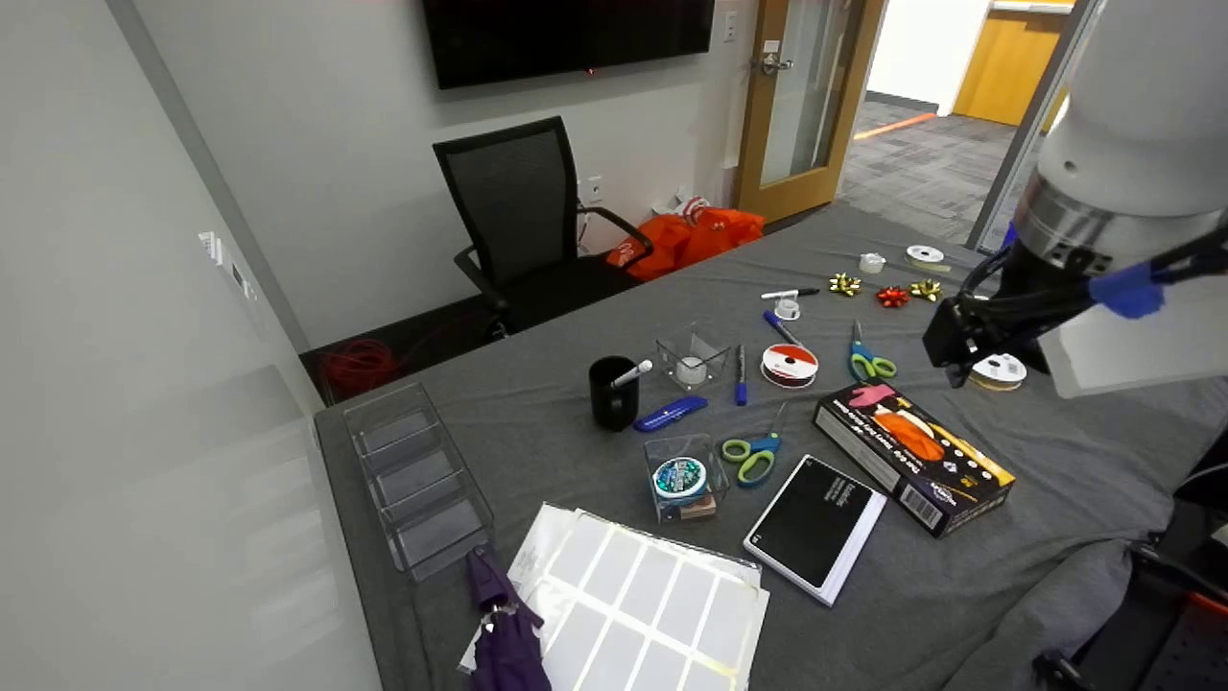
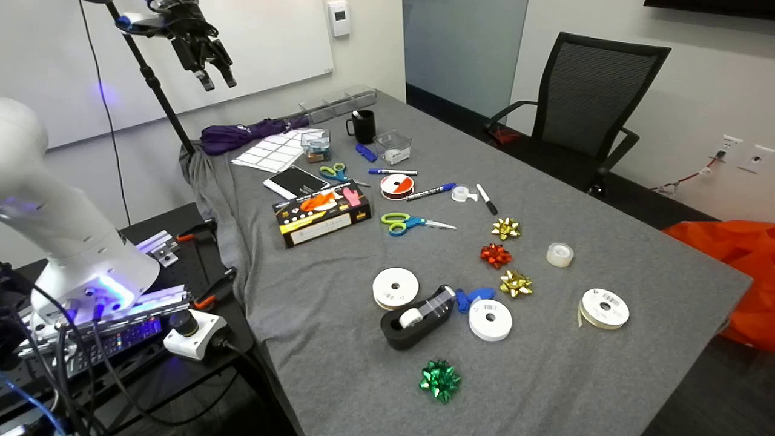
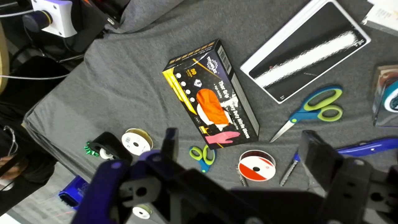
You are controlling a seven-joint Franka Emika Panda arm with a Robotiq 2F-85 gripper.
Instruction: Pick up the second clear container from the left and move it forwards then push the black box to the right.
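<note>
Spread, the hand (image 3: 241, 137) hangs above the bench (image 2: 339, 351), the black box (image 3: 217, 99) below it. Left of the hand in an exterior view, the clear container (image 1: 698, 449) holds a round teal item (image 1: 679, 477) and brown piece (image 1: 698, 508); another tub (image 1: 716, 361), a white roll (image 1: 691, 371).

We're logging a gray cloth-covered tbl (image 2: 563, 369). Blk glove box (image 1: 913, 453) is lying flat nr a blk-cover notebook (image 1: 814, 523); clear container (image 1: 715, 476) is sitting nr scissors (image 1: 765, 444); blk mug (image 1: 612, 408) is standing upright nr another clear tub (image 1: 715, 367). We're also spotting divided clear tray (image 1: 414, 476), gridded wht sheets (image 1: 652, 614), ribbon spools (image 2: 396, 297), gift bows (image 2: 496, 255) etc. lying around.
</note>
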